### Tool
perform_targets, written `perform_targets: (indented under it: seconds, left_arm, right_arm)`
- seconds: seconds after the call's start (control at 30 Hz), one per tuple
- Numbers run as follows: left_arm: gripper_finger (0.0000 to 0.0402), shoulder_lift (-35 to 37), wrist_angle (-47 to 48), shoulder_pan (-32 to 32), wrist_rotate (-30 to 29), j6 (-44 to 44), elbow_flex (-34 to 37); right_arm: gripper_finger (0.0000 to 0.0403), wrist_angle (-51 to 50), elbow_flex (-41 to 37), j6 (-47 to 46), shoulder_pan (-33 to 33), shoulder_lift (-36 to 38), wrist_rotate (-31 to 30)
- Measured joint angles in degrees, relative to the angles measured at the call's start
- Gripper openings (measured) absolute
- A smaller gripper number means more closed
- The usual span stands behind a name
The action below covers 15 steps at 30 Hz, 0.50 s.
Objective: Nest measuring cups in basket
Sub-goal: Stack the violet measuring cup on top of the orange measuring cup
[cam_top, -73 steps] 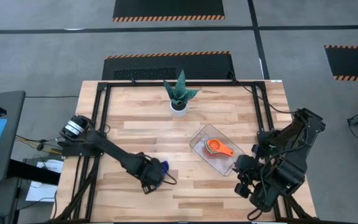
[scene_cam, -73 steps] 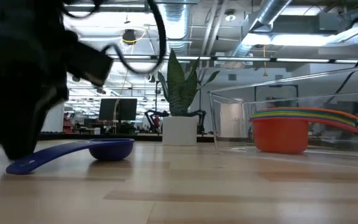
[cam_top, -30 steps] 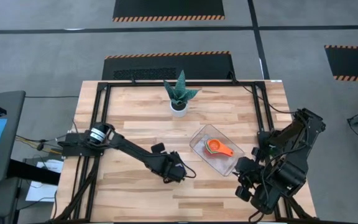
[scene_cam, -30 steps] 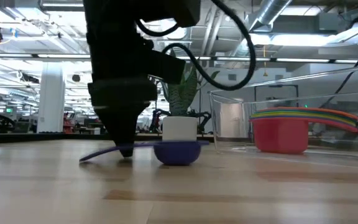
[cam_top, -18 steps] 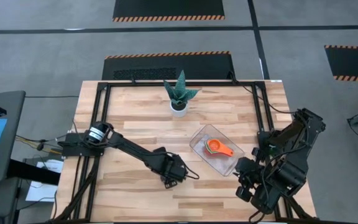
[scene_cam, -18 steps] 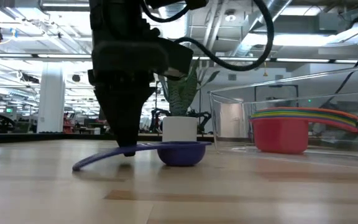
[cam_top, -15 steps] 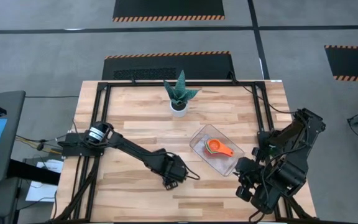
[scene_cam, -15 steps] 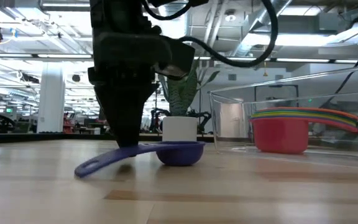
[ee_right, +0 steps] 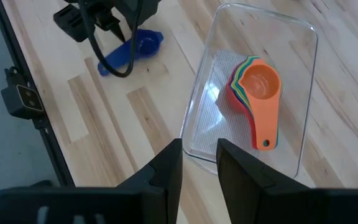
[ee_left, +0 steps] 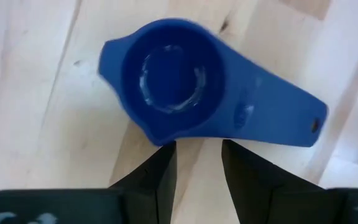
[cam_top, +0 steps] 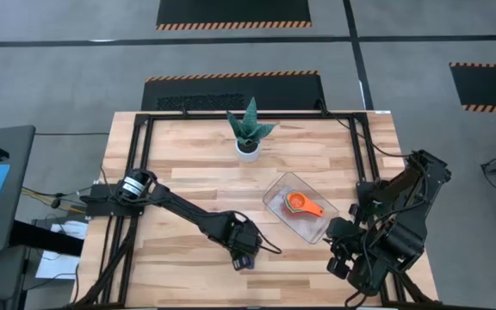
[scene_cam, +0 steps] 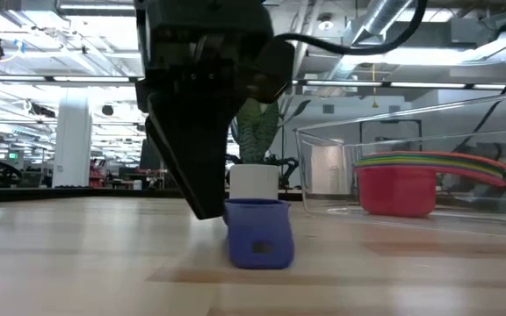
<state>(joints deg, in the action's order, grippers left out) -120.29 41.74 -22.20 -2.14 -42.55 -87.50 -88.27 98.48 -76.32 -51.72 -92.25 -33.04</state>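
A dark blue measuring cup (ee_left: 173, 81) sits on its base on the wood near the table's front, its handle (scene_cam: 260, 247) pointing at the near edge. My left gripper (cam_top: 242, 257) (ee_left: 197, 149) stands over it, steeply tipped down and open, with bare wood between its fingers. The clear basket (cam_top: 275, 191) (ee_right: 303, 56) holds a nested stack of cups with the orange one (ee_right: 258, 84) on top. My right gripper (ee_right: 199, 155) hangs open above the table's right front, with nothing between its fingers. My left gripper sets its two fingertips (ee_left: 166, 155) against the dark blue cup's long side, where the bowl meets the handle (ee_left: 194, 134). The open fingers come from above, slanting down, and nothing lies between them. The cup stays upright on the table.
A white pot with a spiky green plant (cam_top: 248, 146) stands at the far middle. Black frame rails (cam_top: 145, 164) run along the table's left and far sides. Bare wood lies between the blue cup and the basket.
My left gripper has gone toward the basket and tipped more steeply down. The dark blue cup has slid with it and turned about on the table. Its handle pointed to the left in the low view and now points at the near edge.
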Motion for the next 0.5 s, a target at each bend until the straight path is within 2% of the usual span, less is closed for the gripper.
perform_targets:
  seconds: [0.5]
  left_arm:
    - [0.0116, 0.02, -5.34, -0.1, -0.69, -1.38, 0.0]
  right_arm:
    - [0.0122, 0.04, 0.0, -0.19, 0.0, 0.0, -0.01]
